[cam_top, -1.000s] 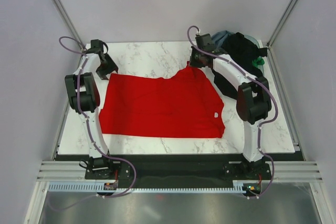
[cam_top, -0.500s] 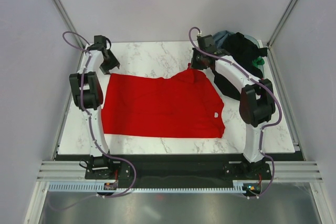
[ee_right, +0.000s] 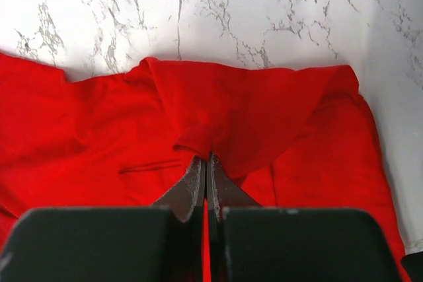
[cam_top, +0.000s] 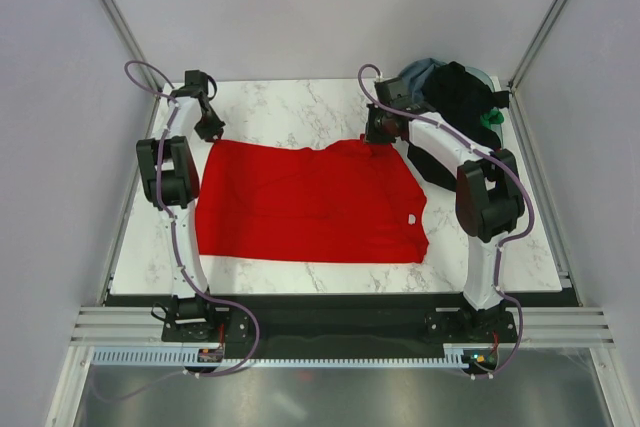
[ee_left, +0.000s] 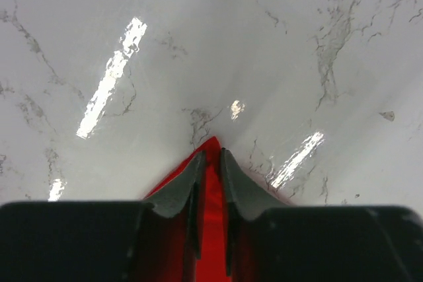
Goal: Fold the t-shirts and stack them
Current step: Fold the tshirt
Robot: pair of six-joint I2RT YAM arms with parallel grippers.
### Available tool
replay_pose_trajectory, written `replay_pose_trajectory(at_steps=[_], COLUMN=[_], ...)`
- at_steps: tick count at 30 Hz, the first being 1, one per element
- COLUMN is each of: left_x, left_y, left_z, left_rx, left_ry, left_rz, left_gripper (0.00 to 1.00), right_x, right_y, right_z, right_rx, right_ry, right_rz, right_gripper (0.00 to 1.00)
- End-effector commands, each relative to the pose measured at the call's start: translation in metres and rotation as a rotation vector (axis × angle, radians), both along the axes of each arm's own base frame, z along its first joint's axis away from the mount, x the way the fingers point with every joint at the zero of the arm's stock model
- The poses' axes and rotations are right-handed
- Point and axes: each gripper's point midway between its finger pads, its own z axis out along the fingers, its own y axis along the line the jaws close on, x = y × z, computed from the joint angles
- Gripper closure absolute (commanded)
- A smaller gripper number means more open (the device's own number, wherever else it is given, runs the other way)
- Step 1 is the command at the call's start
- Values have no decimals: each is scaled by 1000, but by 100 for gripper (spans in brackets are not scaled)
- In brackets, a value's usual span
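A bright red t-shirt (cam_top: 310, 202) lies spread flat on the marble table (cam_top: 290, 102), its small white neck label (cam_top: 412, 219) near the front right. My left gripper (cam_top: 211, 131) is at the shirt's far left corner. In the left wrist view the gripper (ee_left: 212, 153) is shut on the pointed red corner (ee_left: 213, 229). My right gripper (cam_top: 381, 133) is at the far right edge. In the right wrist view it (ee_right: 208, 158) is shut on a raised fold of the red cloth (ee_right: 99, 130). More t-shirts are heaped at the back right: black (cam_top: 460, 92), grey-blue (cam_top: 420, 72) and green (cam_top: 490, 119).
The heap sits in the table's far right corner, right behind my right arm, with black cloth (cam_top: 432, 165) spilling under that arm. Bare marble shows along the far edge and in a strip in front of the red shirt. Frame posts stand at both back corners.
My left gripper has closed on the far left corner. My right gripper has brought the raised far right part down and toward the front, so the shirt's far edge lies straighter.
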Motion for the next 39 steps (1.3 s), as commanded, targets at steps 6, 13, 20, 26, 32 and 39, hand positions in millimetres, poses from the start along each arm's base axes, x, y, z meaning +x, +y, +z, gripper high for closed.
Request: replay_pose_trajectory(at_steps=[6,13,20,26,32,39], left_x=[-13,-21,-55,-88,-115,-135], left_y=[-5,0,18,27,29,25], left_z=[-8,52,85,94,90,75], left_rx=[-13,15,75,94,117,99], left_ry=[54,-7,-15,3,29,50], left_rz=[-22,-23,22,65,77,78], left_gripper=[98,98,98,98,98,98], right_x=[1,0,-42,-77,-116,-162], right_y=[2,-9,-35,-42,-46,-55], right_z=[18,70,87,88,73,52], right_rx=[26,21,41,70,103,134], right_ry=[-36,-73,-26,18,91,169], right_rz=[5,-47,-100,-110,-114,-137], right_gripper=[100,100,100,100,100,100])
